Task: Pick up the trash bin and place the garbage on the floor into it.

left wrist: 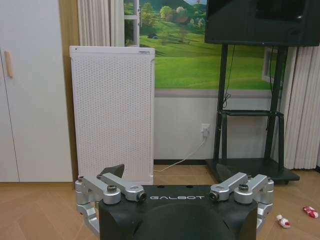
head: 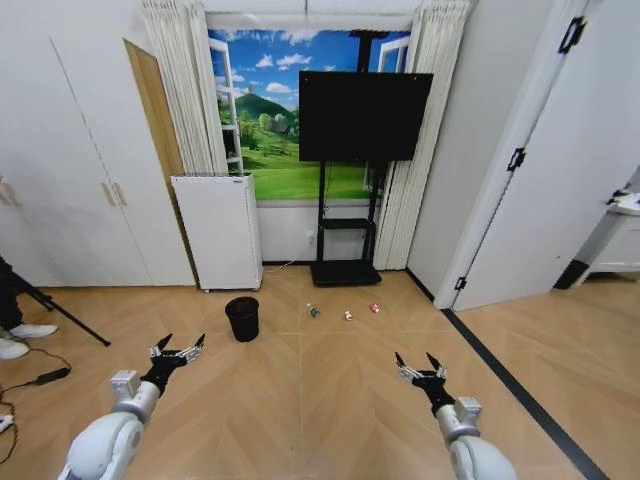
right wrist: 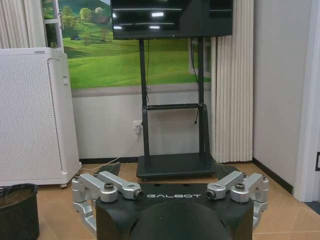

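The small black trash bin (head: 242, 318) stands upright on the parquet floor (head: 330, 400), a little ahead of my left side; its rim also shows in the right wrist view (right wrist: 17, 210). The garbage lies in a row to its right: a green bottle (head: 313, 311) and two red-and-white pieces (head: 348, 315) (head: 374, 308); both pieces appear in the left wrist view (left wrist: 283, 221) (left wrist: 310, 211). My left gripper (head: 180, 347) (left wrist: 172, 172) hovers open, short of the bin. My right gripper (head: 419, 363) (right wrist: 167, 170) is open too, well short of the garbage. Both hold nothing.
A tall white perforated appliance (head: 218, 230) stands against the wall behind the bin. A TV on a black stand (head: 345, 272) is beside it. A dark strip (head: 500, 370) runs along the floor at right. A tripod leg and cables (head: 50, 340) lie at far left.
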### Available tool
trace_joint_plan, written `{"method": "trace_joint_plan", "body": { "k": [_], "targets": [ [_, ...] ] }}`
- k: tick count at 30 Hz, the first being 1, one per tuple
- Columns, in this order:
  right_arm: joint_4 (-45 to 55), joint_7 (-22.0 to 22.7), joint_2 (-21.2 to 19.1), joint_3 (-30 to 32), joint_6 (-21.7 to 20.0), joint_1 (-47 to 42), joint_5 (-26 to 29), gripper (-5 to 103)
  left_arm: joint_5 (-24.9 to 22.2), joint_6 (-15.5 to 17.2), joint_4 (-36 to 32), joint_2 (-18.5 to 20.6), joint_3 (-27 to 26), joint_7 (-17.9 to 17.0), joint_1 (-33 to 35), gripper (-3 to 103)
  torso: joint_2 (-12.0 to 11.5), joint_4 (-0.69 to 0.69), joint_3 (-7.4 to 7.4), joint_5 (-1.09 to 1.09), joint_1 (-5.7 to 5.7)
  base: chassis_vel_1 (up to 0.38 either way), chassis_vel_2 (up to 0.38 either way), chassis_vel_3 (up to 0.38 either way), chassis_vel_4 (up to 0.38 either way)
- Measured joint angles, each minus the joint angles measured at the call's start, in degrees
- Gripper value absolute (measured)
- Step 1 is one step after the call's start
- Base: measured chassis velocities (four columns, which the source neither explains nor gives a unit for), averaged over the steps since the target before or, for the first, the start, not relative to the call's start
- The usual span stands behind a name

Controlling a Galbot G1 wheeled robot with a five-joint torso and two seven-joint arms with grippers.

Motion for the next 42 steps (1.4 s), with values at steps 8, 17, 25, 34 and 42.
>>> {"method": "trace_joint_plan", "body": {
  "k": [8, 17, 25, 34, 42],
  "targets": [
    [0.07, -1.07, 0.03, 0.12, 0.72, -0.36, 0.03, 100, 0.06, 0.01, -0.02, 0.06, -0.03, 0.05, 0.05, 100, 0.0, -0.01, 0.0, -0.02, 0.01, -0.166, 0.162, 0.176, -0.174],
    [0.28, -1.11, 0.01, 0.2, 1.55, -0.94, 0.08, 100, 1.02, 0.12, -0.37, -0.19, -0.08, 0.04, 0.56, 100, 0.0, 0.02, 0.0, -0.01, 0.01, -0.259, 0.274, 0.274, -0.28],
    [0.34, -1.15, 0.01, 0.15, 1.68, -1.14, 0.06, 100, 1.05, 0.12, -0.43, -0.41, -0.1, 0.06, 0.63, 100, 0.0, -0.02, 0.0, -0.02, 0.02, -0.354, 0.35, 0.334, -0.357],
    [0.4, -1.22, 0.5, -0.18, 1.79, -1.13, -0.63, 100, 0.95, 0.11, -0.23, -0.4, -0.16, 0.14, 0.44, 100, -0.01, -0.01, 0.0, -0.04, 0.03, -0.361, 0.363, 0.36, -0.349],
    [-0.02, -1.11, 0.64, -0.3, 1.85, -1.01, -1.17, 100, 0.79, 0.55, 0.29, -0.5, -0.09, 0.14, 0.16, 100, -0.02, 0.02, 0.01, 0.05, 0.03, -0.337, 0.35, 0.348, -0.349]
  ]
}}
